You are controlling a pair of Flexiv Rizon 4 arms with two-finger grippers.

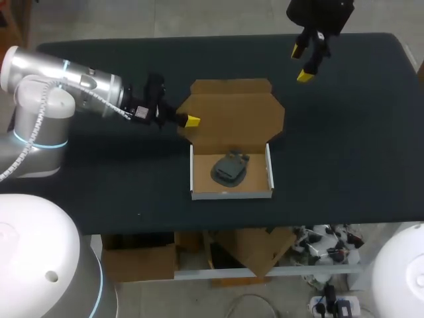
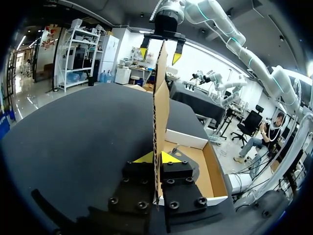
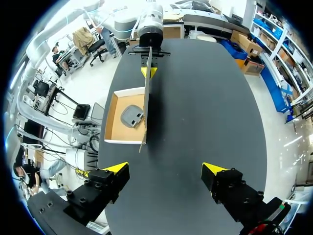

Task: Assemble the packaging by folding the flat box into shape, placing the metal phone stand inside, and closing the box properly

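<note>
My left gripper [image 1: 192,121] pinches the lid [image 1: 232,109] edge, seemingly to swing it shut over the phone stand [image 1: 230,167] lying in the box [image 1: 230,193], frame centre; my right gripper [image 1: 308,61] hangs spread, upper right.

Robotics lab, left arm [image 1: 59,83] and right arm [image 2: 244,49] mounted at a black worktable [image 1: 344,132]

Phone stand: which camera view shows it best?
Head view: the stand lies whole in the box, from above. Right wrist view shows it farther off; in the left wrist view the lid hides most.
</note>
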